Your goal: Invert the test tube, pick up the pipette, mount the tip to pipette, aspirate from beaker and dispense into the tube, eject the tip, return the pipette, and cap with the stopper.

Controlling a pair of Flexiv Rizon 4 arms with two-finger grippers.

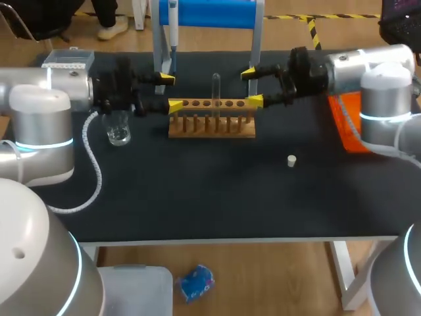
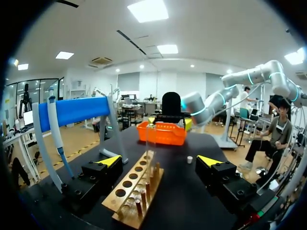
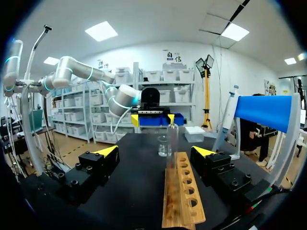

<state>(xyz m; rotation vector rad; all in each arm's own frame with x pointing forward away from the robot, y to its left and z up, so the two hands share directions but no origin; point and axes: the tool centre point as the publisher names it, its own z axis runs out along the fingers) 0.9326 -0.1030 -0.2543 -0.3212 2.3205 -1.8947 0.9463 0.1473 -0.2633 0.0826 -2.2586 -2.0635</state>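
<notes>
widely parted, left pincer (image 1: 170, 92) and right pincer (image 1: 252, 87) straddle ends of the rack (image 1: 212, 126).

Between the left gripper (image 1: 171, 92) and right gripper (image 1: 252, 87), the wooden rack (image 1: 212, 125) and its upright test tube (image 1: 215, 85) block passage. At the front of the table (image 1: 197, 204) only the stopper (image 1: 291, 160) interrupts; the blue stand (image 1: 207, 13) seems close behind.

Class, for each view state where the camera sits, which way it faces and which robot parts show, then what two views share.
Head view: above and behind, looking down on the table; both arms, left hand and right hand show.
Left wrist view: on the left wrist, facing along the rack toward the right arm; own hand.
Right wrist view: right wrist, facing the beaker; own hand.
Shared: rack and test tube.
</notes>
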